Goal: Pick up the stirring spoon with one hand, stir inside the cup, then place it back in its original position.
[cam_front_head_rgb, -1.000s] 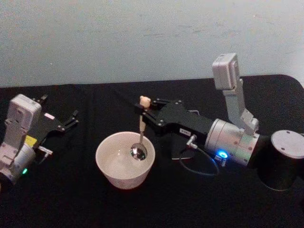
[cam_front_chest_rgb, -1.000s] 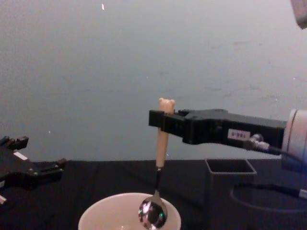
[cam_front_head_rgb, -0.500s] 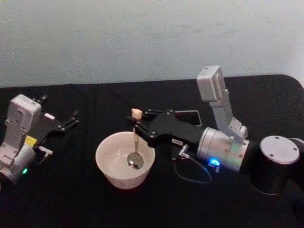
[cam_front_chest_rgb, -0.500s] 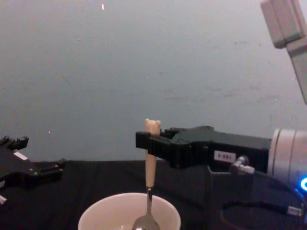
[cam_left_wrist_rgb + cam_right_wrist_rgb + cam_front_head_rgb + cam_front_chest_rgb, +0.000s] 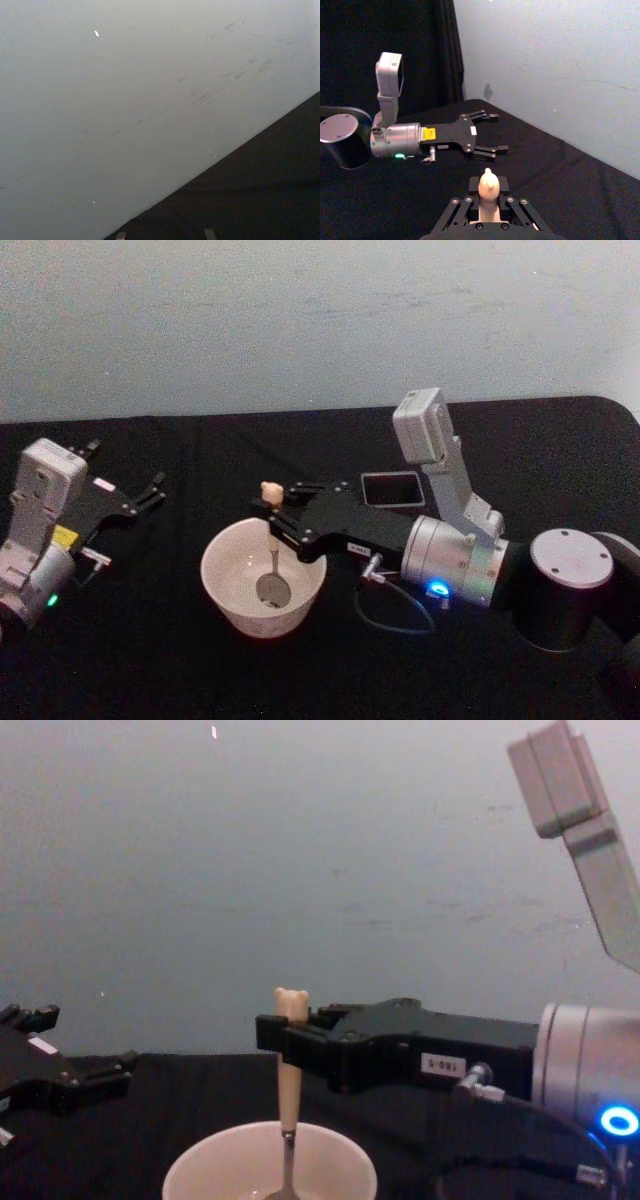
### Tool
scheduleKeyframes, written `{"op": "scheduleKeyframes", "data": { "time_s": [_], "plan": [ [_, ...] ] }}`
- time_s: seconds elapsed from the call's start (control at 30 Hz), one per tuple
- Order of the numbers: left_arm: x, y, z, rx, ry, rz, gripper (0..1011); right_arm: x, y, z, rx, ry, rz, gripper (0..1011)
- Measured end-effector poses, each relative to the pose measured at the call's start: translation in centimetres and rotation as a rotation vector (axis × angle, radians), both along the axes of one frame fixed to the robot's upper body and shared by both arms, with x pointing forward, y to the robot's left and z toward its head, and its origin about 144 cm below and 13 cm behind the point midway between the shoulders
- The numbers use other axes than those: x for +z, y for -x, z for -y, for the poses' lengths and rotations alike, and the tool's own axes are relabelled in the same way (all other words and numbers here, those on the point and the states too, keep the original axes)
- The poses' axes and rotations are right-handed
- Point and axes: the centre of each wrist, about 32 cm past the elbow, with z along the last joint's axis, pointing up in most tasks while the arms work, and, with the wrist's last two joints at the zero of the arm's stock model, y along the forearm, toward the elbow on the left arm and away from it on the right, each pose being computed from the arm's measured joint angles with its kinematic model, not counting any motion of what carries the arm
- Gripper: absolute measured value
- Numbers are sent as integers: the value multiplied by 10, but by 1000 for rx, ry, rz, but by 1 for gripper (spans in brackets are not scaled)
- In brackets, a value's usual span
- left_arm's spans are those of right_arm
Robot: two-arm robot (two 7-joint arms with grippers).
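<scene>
- Head view: right gripper (image 5: 273,512), centre of frame, fingers pinched on the cream handle of the spoon (image 5: 272,586), just under the eared knob.
- Spoon hangs near upright; its metal bowl is down inside the cup (image 5: 240,615), lower centre of frame, close to the bottom. Cannot tell if it touches.
- Chest view: handle (image 5: 290,1092) rises straight out of the cup mouth, roughly mid-rim, apart from the walls.
- Step in hand, as I judge it: the stir. Lowering looks about done.
- To do it well: sweep small circles, keep the spoon vertical, stay inside the rim. The cup is light and sits loose on the black cloth (image 5: 150,640); a push on the wall could slide or tip it.
- Keep the pinch firm; a thin handle may swivel.
- Holder (image 5: 392,490), just above and right of the gripper body, stands with its mouth open for the return. Narrow, so 1 clean vertical drop is needed.
- Left gripper (image 5: 128,465), left edge of frame, fingers spread, parked above the cloth.
</scene>
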Motion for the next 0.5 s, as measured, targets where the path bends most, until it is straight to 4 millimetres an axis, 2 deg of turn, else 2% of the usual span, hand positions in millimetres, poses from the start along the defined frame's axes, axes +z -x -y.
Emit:
{"op": "scheduleKeyframes", "data": {
  "time_s": [0.5],
  "plan": [
    [0,0,0,0,0,0,1001,-4,-5,-19,40,22,-2,208]
  ]
}}
